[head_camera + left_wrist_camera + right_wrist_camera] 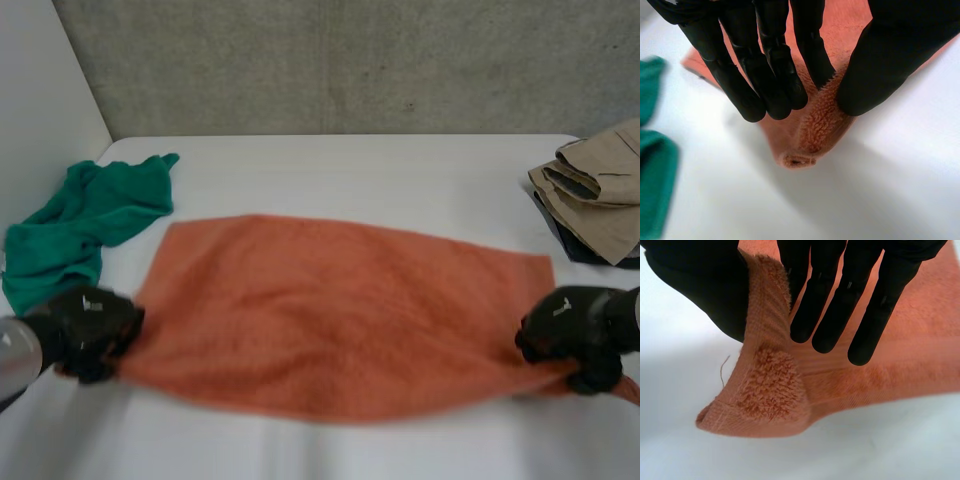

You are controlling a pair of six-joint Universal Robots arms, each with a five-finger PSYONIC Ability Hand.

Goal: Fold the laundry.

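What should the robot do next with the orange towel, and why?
The orange terry towel has its near edge lifted off the table, with the left hand and right hand each pinching a near corner, so probably carry both corners over to the far edge.

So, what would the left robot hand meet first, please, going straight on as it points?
Likely the white table just beyond the orange towel corner that the left robot hand pinches; depth is unclear.
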